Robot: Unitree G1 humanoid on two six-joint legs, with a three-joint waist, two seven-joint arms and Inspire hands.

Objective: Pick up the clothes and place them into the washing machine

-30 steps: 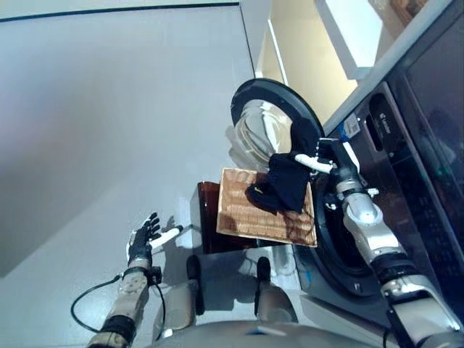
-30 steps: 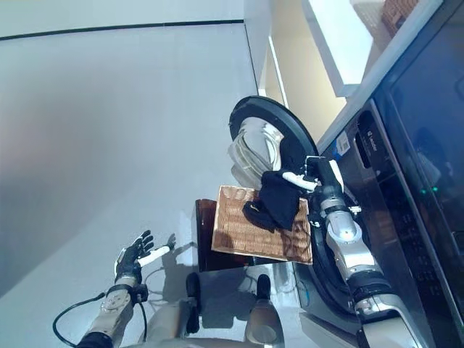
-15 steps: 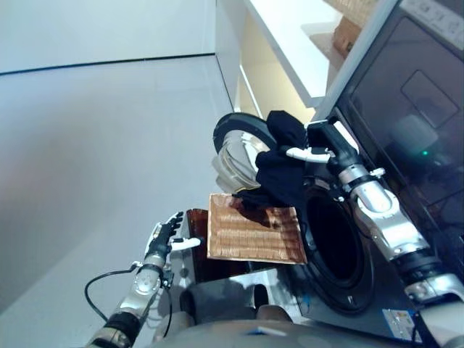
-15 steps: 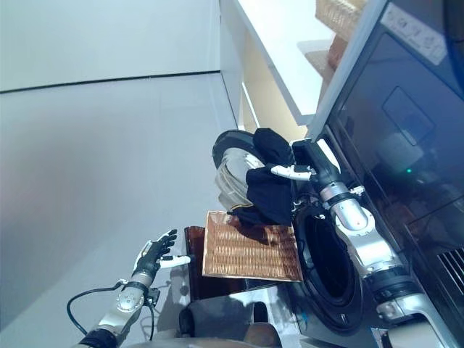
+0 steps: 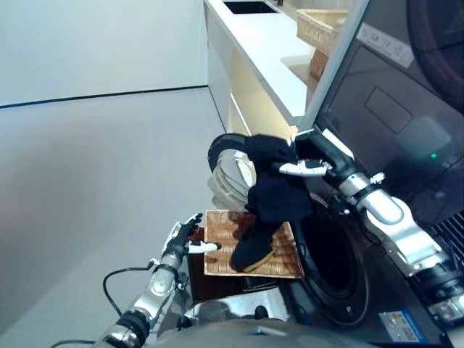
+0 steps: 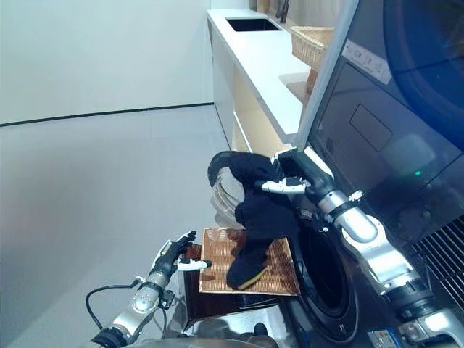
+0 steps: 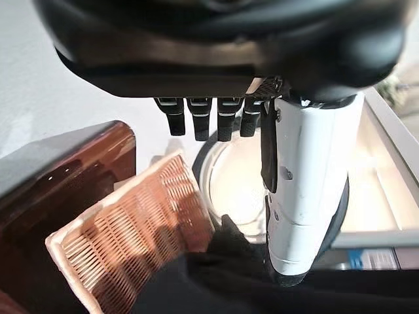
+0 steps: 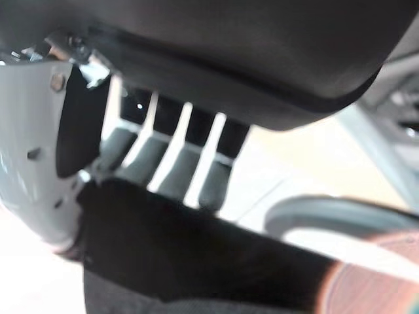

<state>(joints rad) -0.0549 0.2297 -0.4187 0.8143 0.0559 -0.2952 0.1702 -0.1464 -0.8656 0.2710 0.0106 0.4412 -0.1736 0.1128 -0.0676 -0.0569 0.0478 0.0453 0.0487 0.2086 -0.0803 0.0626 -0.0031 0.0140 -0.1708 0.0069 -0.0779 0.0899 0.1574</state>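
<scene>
A black garment (image 5: pixel 275 194) hangs from my right hand (image 5: pixel 308 154), whose fingers and white-covered thumb are shut on its upper part. It dangles in front of the washing machine's dark drum opening (image 5: pixel 335 254), and its lower end trails over the flat woven basket (image 5: pixel 223 255). The right wrist view shows the black cloth (image 8: pixel 190 252) pinched under the thumb. The round machine door (image 5: pixel 226 156) stands open behind the garment. My left hand (image 5: pixel 187 235) is open beside the basket's left edge, holding nothing.
The basket rests on a dark brown stool (image 5: pixel 199 281). A white counter (image 5: pixel 264 43) with a wicker basket (image 5: pixel 321 22) runs beside the dark machine front (image 5: pixel 391 123). Grey floor (image 5: pixel 94 181) spreads to the left.
The camera has swung, shifting the whole picture. My right hand has raised the black garment higher off the basket, toward the drum opening. The left hand stays open by the basket.
</scene>
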